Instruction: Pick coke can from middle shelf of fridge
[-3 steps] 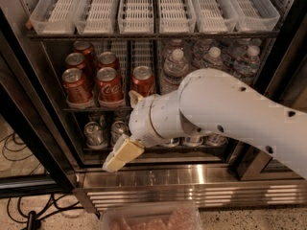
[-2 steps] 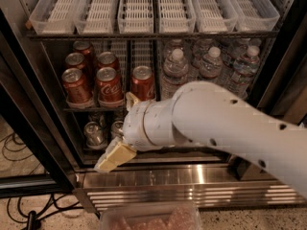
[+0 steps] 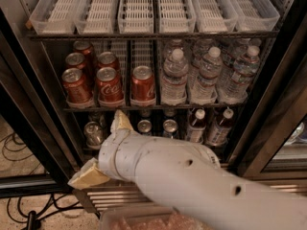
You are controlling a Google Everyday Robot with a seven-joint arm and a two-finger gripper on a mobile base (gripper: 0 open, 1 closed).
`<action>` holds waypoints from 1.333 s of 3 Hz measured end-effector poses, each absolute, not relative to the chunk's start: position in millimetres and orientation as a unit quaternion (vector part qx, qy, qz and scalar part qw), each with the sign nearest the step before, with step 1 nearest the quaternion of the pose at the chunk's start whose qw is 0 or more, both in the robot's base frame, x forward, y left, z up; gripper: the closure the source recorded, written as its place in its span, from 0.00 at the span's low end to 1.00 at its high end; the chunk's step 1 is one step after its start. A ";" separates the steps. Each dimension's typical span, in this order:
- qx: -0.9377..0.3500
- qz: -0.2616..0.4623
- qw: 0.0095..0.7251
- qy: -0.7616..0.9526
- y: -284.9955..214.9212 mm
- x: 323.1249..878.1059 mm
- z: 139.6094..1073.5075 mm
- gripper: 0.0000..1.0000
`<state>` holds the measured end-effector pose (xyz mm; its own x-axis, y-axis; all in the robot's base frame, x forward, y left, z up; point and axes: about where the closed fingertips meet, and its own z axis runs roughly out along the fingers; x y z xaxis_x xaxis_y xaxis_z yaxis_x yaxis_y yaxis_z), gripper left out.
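Observation:
Several red coke cans stand on the left of the middle shelf (image 3: pixel 158 108) of the fridge (image 3: pixel 271 114). The front row has one can at the left (image 3: pixel 76 85), one beside it (image 3: pixel 109 84) and one further right (image 3: pixel 143 83); more stand behind. My gripper (image 3: pixel 96 147) is below and in front of them, at the level under the middle shelf. Its cream fingers are spread wide: one fingertip (image 3: pixel 120 120) points up just under the shelf edge, the other (image 3: pixel 88 176) points down-left near the base grille. It holds nothing. My white arm fills the lower right.
Clear water bottles (image 3: pixel 206 75) fill the right of the middle shelf. Bare white lanes (image 3: pixel 144 8) sit above. Silver cans (image 3: pixel 170 127) and small bottles (image 3: pixel 221 126) stand below. The ribbed steel grille (image 3: pixel 110 198) runs along the base. Cables (image 3: pixel 19 152) lie on the floor at left.
My arm has swung left and lower across the fridge front, so the three front red cans now show fully. The gripper stays spread and empty.

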<state>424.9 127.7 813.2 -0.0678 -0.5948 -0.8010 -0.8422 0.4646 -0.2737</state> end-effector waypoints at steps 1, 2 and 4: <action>-0.455 0.102 0.505 0.726 124.8 425.7 819.3 0.00; -0.438 0.088 0.533 0.718 121.7 437.7 831.8 0.00; -0.419 0.100 0.540 0.723 125.4 443.2 826.7 0.00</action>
<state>443.2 125.4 826.7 -0.0661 -0.4980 -0.8647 -0.7137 0.6292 -0.3079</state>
